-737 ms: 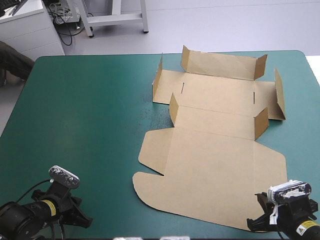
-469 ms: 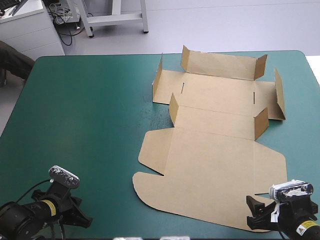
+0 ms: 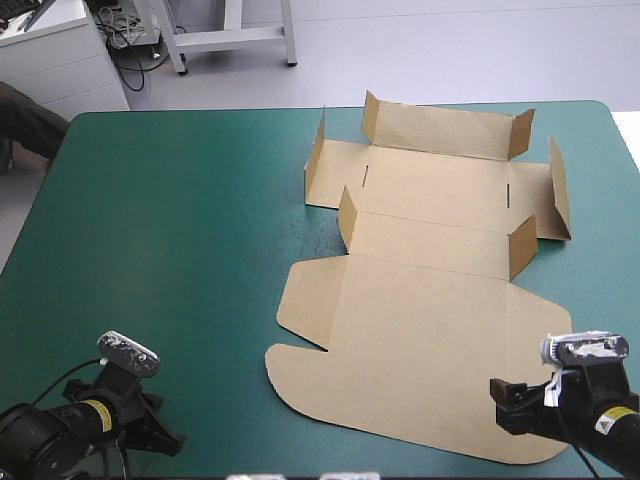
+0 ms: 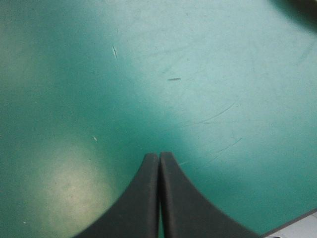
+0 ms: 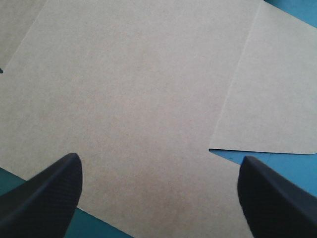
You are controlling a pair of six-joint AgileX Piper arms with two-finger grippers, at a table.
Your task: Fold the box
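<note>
My right jaws gape over the box (image 3: 430, 330) at the near right corner of the worktop (image 3: 180, 230), left jaws closed; I'd straddle its edge squarely

This looks like a robotics lab or workshop. A surface (image 3: 170, 240) under a teal-green cover has a robot arm (image 3: 45, 432) reaching in at its near edge. Beyond it are a plain grey floor (image 3: 450, 50), a white drawer cabinet (image 3: 50, 65), a tangle of cables (image 3: 127, 35) and a pale metal frame (image 3: 232, 38).
</note>
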